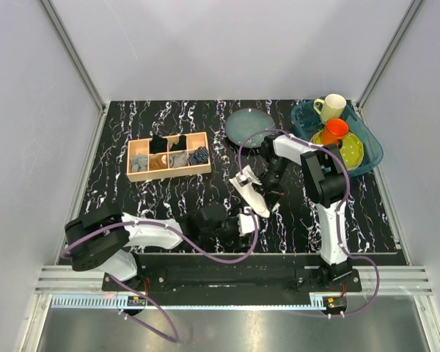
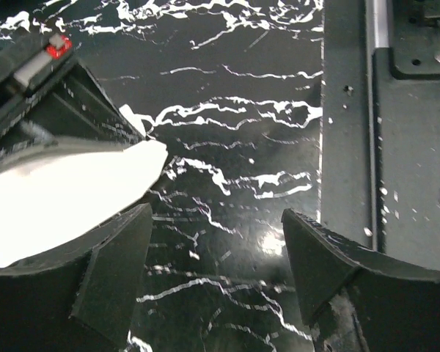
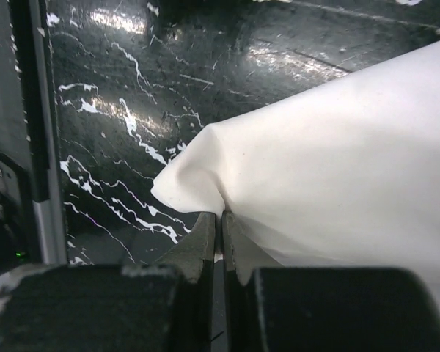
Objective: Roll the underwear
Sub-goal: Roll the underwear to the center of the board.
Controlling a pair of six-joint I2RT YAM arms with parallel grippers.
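R gripper (image 3: pixel 221 220) closed tight, pinching edge of white underwear (image 3: pixel 337 147). L gripper (image 2: pixel 216 246) wide open, holds nothing, underwear just beside it.

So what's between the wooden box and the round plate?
Nothing: in the top view, only bare marbled table shows between the wooden box and the round plate.

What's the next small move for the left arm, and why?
Probably shift the left gripper sideways onto the underwear edge and close. It's open, with the underwear lying beside one finger rather than in the gap, while the right gripper is shut on another edge.
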